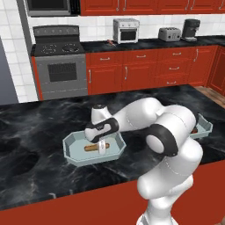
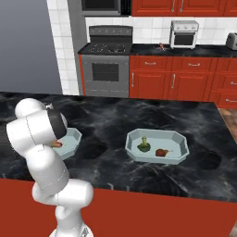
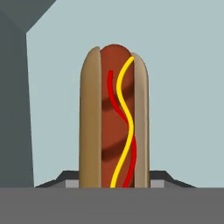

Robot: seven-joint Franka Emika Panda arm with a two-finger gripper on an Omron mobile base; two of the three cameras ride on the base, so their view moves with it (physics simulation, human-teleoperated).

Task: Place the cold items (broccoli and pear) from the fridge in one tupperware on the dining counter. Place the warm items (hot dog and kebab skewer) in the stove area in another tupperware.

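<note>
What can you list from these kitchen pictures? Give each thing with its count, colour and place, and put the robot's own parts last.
tupperware: two, pale blue, on the black dining counter
hot dog: one, brown bun with red and yellow stripes, low in the left tupperware
broccoli: one, green, in the right tupperware
pear: one, reddish, beside the broccoli
stove: one, grey, back wall
toaster oven: one, white, back counter
cabinets: red, along the wall
gripper: one, shut on the hot dog

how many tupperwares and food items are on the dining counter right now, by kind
tupperware: 2 (left one, right one)
hot dog: 1
broccoli: 1
pear: 1
total: 5
</note>
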